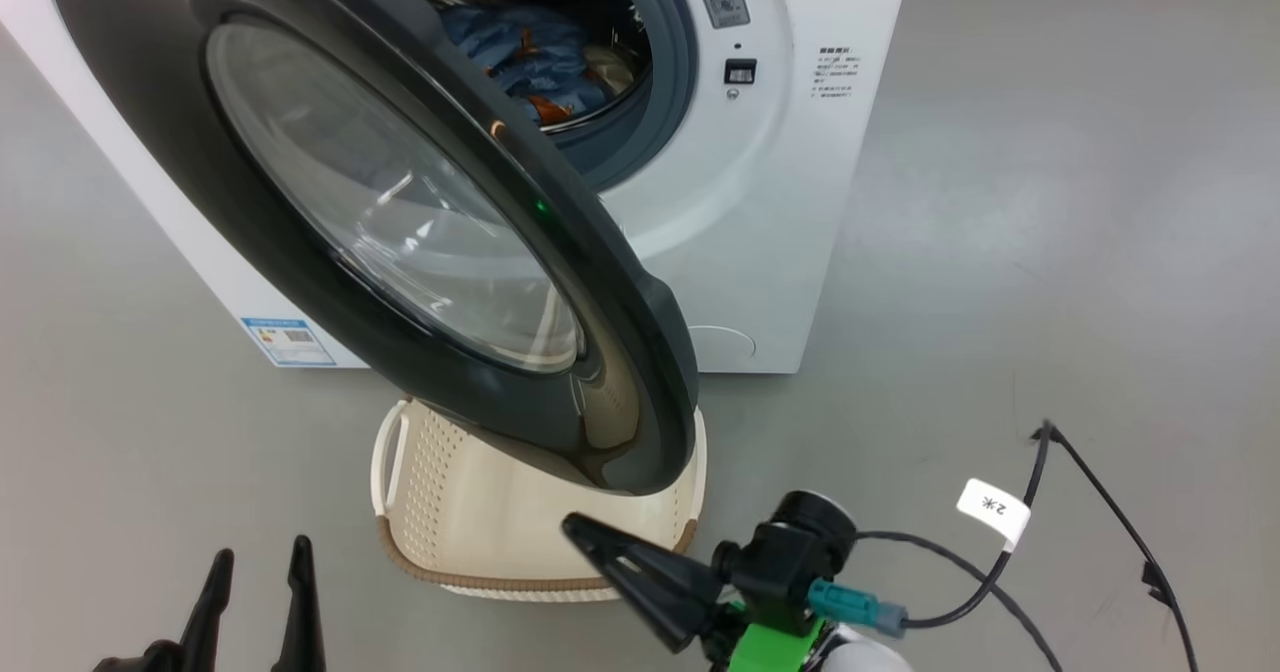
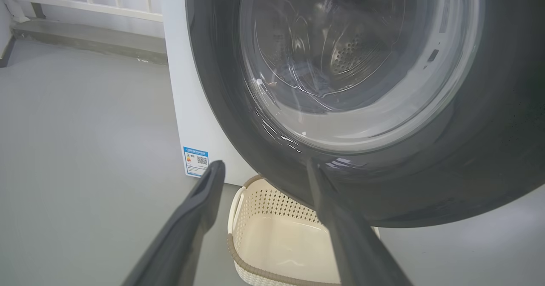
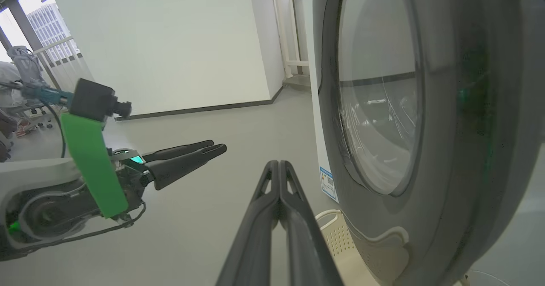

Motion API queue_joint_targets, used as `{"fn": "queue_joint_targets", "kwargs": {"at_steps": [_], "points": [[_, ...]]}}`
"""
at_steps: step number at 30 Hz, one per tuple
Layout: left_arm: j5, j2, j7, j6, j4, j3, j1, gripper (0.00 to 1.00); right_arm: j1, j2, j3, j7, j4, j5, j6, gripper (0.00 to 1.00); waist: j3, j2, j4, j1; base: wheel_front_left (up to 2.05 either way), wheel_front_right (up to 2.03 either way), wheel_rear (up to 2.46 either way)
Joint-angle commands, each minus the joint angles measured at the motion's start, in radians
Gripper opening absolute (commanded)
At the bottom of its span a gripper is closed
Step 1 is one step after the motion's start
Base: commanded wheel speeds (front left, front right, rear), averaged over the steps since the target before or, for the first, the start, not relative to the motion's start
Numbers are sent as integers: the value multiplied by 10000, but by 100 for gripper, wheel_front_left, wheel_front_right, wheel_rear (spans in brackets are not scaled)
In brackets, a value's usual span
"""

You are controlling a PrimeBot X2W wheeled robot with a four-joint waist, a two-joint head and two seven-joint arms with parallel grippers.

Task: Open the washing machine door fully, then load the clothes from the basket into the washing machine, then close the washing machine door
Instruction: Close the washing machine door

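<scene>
Glossy black rim of the washing machine door (image 1: 620, 292) hangs half open above the empty basket (image 1: 470, 542).
Head view: the clothes (image 1: 530, 62) lie inside the drum of the washing machine (image 1: 790, 252), so I judge only the closing is left. My right gripper (image 1: 572, 527) is pressed shut into one wedge, low and pointing across below the door's lower edge, I think to push and not to grasp. My left gripper (image 1: 260, 552) waits at the side, fingers up, spread wide, holding nothing. Left wrist view: between my wide fingers I see the door glass and the basket (image 2: 276, 239) with nothing in it. Right wrist view: my closed tips point along the outer face of the door (image 3: 460, 150), beside it and apart.
</scene>
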State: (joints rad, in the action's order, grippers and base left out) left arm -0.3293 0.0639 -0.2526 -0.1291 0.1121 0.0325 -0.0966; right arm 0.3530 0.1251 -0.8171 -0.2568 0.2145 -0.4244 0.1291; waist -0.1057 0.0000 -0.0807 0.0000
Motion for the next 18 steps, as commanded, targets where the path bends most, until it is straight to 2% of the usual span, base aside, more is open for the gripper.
{"fn": "queue_joint_targets", "kwargs": {"at_steps": [1, 6, 18], "points": [[27, 72, -91, -16, -184, 274, 479, 100, 2, -224, 50, -49, -28, -82, 16, 0, -85, 0, -9, 0, 0, 0, 0], [-1, 70, -91, -16, -155, 219, 645, 100, 250, -327, 524, -49, 678, -57, 16, 0, -291, 0, -76, 0, 0, 0, 0], [-49, 56, -91, -16, -162, 64, 889, 100, 975, -511, 1665, -49, 1320, 52, 16, 0, -599, 0, -280, 0, 0, 0, 0]]}}
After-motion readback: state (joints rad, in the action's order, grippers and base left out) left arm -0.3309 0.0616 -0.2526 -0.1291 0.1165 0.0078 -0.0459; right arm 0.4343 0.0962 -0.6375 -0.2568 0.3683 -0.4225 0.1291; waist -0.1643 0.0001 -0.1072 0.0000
